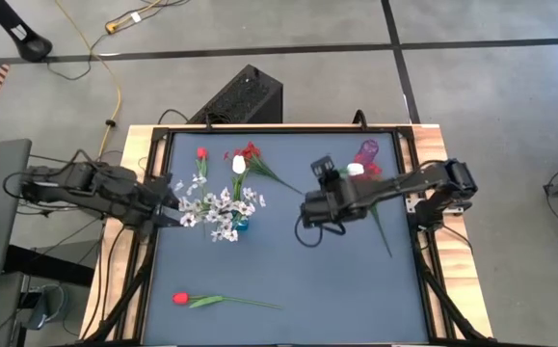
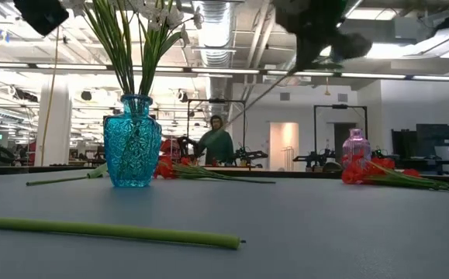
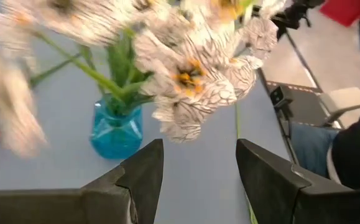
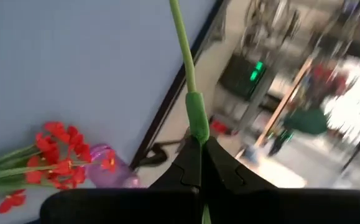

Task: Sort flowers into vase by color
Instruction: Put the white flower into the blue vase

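A blue glass vase (image 1: 240,225) (image 2: 133,141) stands upright near the table's middle and holds sprays of white blossoms (image 1: 219,207) (image 3: 192,74). My left gripper (image 3: 198,168) (image 1: 170,214) is open, just left of those blossoms, touching nothing. My right gripper (image 4: 195,142) (image 1: 327,198) is raised over the table's right half and shut on a thin green stem. A purple vase (image 1: 367,151) (image 2: 354,149) stands at the far right with red sprays (image 2: 371,174) (image 4: 58,158) lying beside it. A red tulip (image 1: 180,299) lies near the front edge. A white tulip (image 1: 239,165) stands in the blue vase; a red tulip (image 1: 201,152) and a red spray (image 1: 250,151) lie behind it. My right gripper pinches the green stem between its two fingers, just below a thicker green sleeve (image 4: 197,118) on it. The stem (image 4: 180,37) runs on straight past the fingertips. In the high view a white bud (image 1: 356,169) and the long stem (image 1: 383,236) show beside the gripper.
Black frame rails (image 1: 415,173) border the table's left, right and far sides. A dark speaker-like box (image 1: 245,96) sits on the floor behind the table. In the low view a person (image 2: 216,141) stands far back in the room. The table's front right has open surface (image 1: 336,289).
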`<act>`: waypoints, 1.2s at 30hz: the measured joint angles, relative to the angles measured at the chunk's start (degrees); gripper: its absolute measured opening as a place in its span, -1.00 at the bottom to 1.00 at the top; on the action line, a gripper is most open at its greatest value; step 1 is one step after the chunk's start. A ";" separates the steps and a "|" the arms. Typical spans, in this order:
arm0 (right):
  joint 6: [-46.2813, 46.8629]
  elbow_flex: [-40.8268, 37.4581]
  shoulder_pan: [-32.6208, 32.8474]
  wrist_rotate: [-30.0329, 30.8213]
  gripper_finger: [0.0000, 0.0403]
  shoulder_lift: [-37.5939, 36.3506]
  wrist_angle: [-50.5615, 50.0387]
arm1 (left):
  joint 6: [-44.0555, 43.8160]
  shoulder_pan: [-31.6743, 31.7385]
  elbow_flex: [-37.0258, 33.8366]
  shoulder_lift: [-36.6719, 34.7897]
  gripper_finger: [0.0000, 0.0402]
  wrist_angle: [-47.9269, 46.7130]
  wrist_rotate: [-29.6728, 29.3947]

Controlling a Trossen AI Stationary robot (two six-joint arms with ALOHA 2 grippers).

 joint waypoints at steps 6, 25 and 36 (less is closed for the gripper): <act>-12.43 0.02 6.58 0.04 -0.87 0.00 7.73 | 0.07 0.00 4.33 0.00 -0.05 -5.11 -5.11; -58.96 0.09 7.38 8.95 -0.87 0.00 43.28 | 0.37 0.00 5.41 0.06 -0.05 -5.44 -12.46; -61.82 1.61 2.17 8.98 -0.87 0.00 48.15 | 1.41 0.00 5.41 0.06 -0.05 -5.83 -12.94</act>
